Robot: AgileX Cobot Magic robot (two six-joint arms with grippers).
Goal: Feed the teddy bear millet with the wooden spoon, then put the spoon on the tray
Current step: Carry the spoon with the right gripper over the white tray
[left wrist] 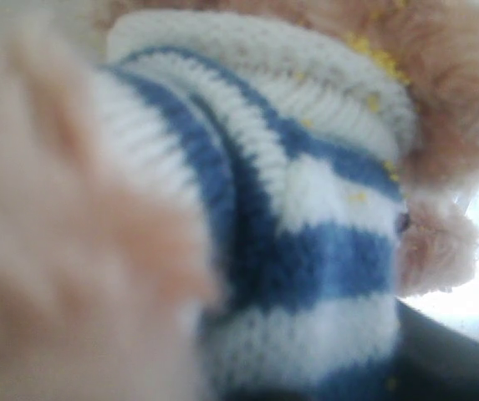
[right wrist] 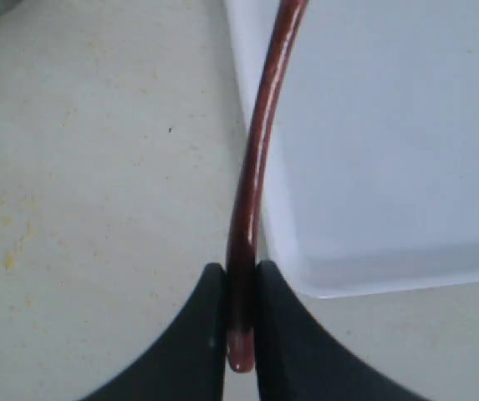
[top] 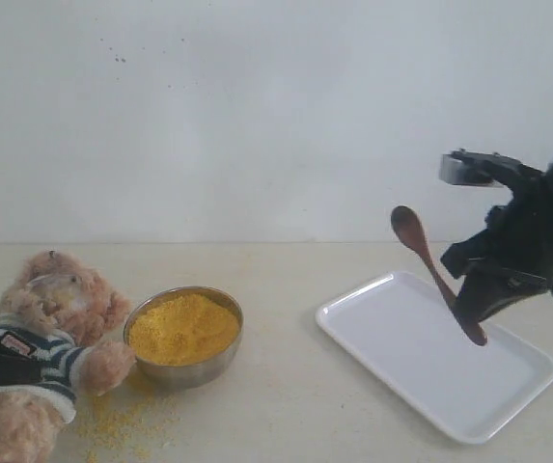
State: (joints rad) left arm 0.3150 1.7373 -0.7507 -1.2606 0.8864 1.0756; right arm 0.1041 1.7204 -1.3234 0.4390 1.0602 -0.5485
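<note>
Exterior view: pinching the wooden spoon (top: pixel 434 270) by its handle end in the right gripper (top: pixel 473 323), at right of frame, above the tray (top: pixel 392 338). Angling the spoon's bowl up and leftward, showing no grains on it, so probably readying the set-down. Bracing the teddy bear (top: pixel 52 299) at lower left with the left gripper (top: pixel 1 367), pressing its jaws onto the striped torso, apparently to prop it upright beside the steel bowl (top: pixel 199 371) of millet (top: pixel 181 328). Noting scattered grains (top: pixel 112 420) by the bear's paw. Left wrist view: seeing only blurred striped shirt and fur, with yellow specks clinging near the collar; not making out the jaws. Right wrist view: clamping both fingers (right wrist: pixel 197 334) tight on the handle tip, running the shaft along the tray's edge.
</note>
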